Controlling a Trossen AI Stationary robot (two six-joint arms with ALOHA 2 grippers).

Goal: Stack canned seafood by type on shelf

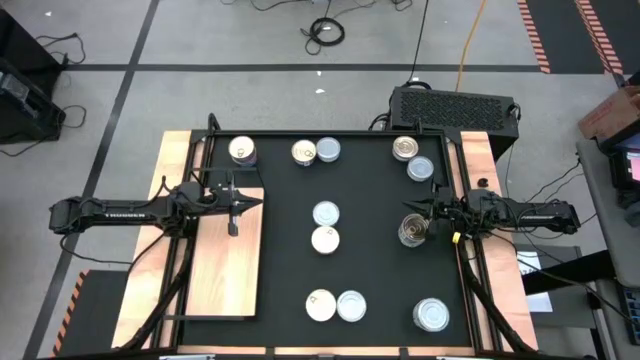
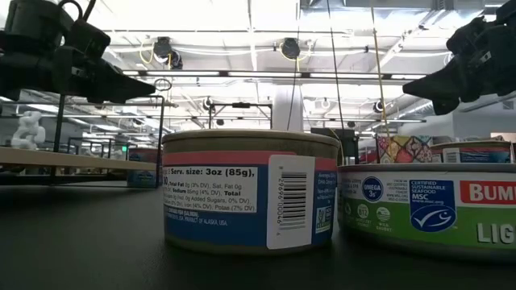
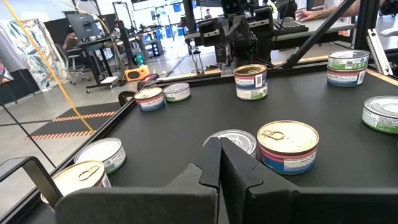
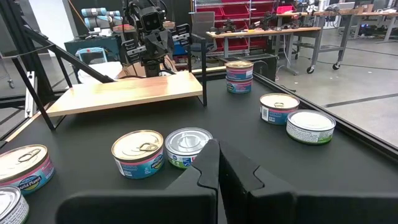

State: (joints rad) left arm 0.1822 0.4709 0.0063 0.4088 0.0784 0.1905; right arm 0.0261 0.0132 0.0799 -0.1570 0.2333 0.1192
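- From above, the left gripper [image 1: 246, 203] hung with its fingers pressed together and empty over the far inner corner of the shelf [image 1: 228, 275], a light wooden board lying along the black mat's [image 1: 370, 250] left edge. The right gripper [image 1: 412, 208] was likewise pinched shut on nothing at the mat's right edge, just beside a stacked can [image 1: 412, 232]. The canned seafood lay scattered on the mat: a stack of two tins near the far left corner, a pair [image 1: 315, 152] at the far edge, two [image 1: 412, 158] toward the far right corner, two [image 1: 325, 226] in the middle, a pair [image 1: 335, 305] at the near edge and a silver-topped tin [image 1: 431, 315] near the near right corner. Grey floor with cables surrounded the table.
- At table height, a blue-and-pink-labelled can [image 2: 250, 192] and a green-labelled can [image 2: 427, 208] stood close to the lens; both arms hung dark above, under bright ceiling lights.
- The left wrist camera showed its closed fingers [image 3: 219, 163] in front of a silver-topped tin [image 3: 231, 142] and a gold-topped tin [image 3: 288, 146] standing side by side, with desks and seated people beyond.
- The right wrist camera showed its joined fingers [image 4: 217, 163] before a gold-topped and a silver-topped tin [image 4: 161, 150], the shelf [image 4: 124, 93] across the mat, workbenches behind.
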